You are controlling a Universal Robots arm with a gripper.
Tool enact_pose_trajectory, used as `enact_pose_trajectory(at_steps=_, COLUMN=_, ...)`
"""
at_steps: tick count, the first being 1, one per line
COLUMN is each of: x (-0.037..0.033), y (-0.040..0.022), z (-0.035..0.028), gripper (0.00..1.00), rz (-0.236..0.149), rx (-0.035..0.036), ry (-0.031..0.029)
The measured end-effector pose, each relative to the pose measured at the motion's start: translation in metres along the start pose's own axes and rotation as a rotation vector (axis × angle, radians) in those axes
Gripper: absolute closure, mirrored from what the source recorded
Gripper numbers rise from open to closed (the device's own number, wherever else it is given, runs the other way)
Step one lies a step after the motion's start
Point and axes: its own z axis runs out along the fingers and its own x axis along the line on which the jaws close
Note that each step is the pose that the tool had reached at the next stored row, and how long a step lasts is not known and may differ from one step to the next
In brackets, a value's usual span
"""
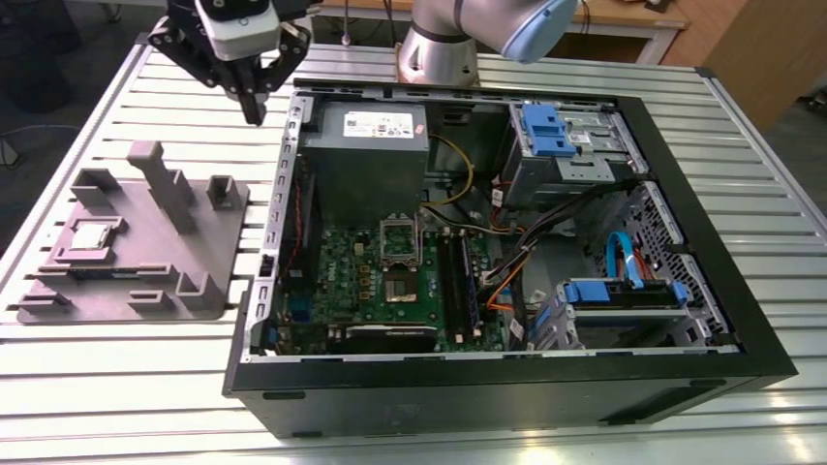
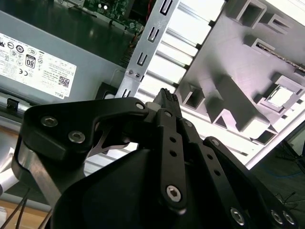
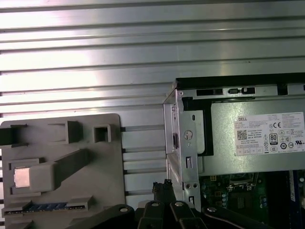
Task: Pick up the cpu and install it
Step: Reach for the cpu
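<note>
The end effector [image 1: 255, 105] is seen over the slatted tabletop [image 1: 130, 387], between the grey fixture plate [image 1: 136, 266] and the open computer case [image 1: 517, 387]. Its fingers are pressed together, with nothing gripped. The cpu [image 1: 92, 235] is seated in a recess of the fixture plate, well apart from the end effector.

Clearance: I find bare table slats [image 1: 262, 160] free under the gripper [image 1: 255, 114], between the fixture plate [image 1: 136, 276] and the computer case wall [image 1: 289, 199] | Obstacles: upright blocks [image 1: 163, 182] stand on the plate just beside the cpu [image 1: 88, 236]; case wall rises on the exterior view's right | Access: cpu uncovered from above.
</note>
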Motion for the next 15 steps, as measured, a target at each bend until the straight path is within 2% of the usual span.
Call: enact_pose_trajectory(at_steps=15, x=0.0042, y=-0.0004, z=0.0023, gripper=0.90, rz=0.000, rx=0.0001, ry=0.0001)
